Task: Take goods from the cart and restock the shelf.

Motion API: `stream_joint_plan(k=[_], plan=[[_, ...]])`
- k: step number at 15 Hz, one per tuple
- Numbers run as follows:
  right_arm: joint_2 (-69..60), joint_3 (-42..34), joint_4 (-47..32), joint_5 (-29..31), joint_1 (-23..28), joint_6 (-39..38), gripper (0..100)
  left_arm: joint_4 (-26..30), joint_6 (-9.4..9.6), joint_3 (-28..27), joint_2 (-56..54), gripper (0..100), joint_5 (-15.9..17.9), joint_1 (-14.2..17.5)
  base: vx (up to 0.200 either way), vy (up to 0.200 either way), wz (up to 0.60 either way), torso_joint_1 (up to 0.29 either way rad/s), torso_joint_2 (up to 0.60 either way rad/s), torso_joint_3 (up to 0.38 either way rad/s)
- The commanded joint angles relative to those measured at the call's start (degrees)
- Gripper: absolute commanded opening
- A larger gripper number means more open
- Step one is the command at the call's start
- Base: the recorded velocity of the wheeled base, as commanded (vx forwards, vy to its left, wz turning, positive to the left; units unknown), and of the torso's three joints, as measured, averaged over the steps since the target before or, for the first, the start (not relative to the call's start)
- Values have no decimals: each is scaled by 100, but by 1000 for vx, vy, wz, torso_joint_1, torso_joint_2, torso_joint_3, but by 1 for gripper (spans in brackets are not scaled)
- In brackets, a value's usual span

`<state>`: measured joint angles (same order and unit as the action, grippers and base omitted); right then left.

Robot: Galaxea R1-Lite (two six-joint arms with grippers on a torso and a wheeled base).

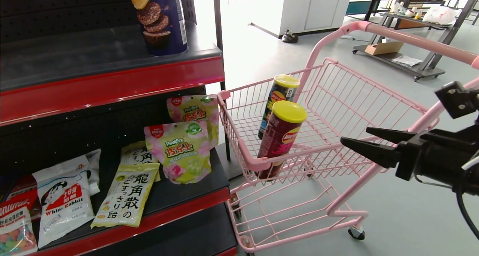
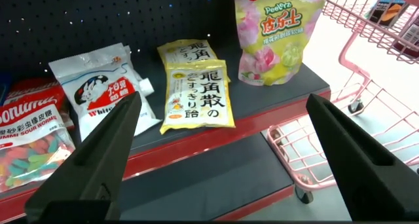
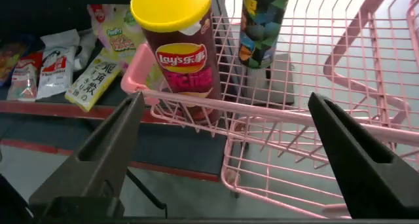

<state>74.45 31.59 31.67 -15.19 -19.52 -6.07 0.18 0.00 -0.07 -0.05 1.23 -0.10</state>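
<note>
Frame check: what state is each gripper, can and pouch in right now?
Left gripper: open, facing lower shelf.
Right gripper: open, beside cart.
Maroon chip can: lid on, standing in cart.
Dark chip can: lid on, standing in cart.
Blue can: upright on upper shelf.
Pink-green pouch: propped upright, lower shelf.
Yellow sachet: leaning back, lower shelf.

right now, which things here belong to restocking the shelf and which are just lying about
Job: pink wire cart, maroon yellow-lidded crisp tube, dark yellow-lidded crisp tube, red-edged black shelf, right gripper.
Lying about: white plastic bag, brown cardboard box.
</note>
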Motion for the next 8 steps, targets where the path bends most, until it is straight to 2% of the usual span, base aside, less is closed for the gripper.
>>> stream_joint_plan(k=[1,8], plan=[[676,269,23,-2,-395,106,100,-1,0,-1,5,100,0,1,0,0,0,0,0,0],[1757,1218,41,-10,-905,185,100,-1,0,7,5,100,0,1,0,0,0,0,0,0]])
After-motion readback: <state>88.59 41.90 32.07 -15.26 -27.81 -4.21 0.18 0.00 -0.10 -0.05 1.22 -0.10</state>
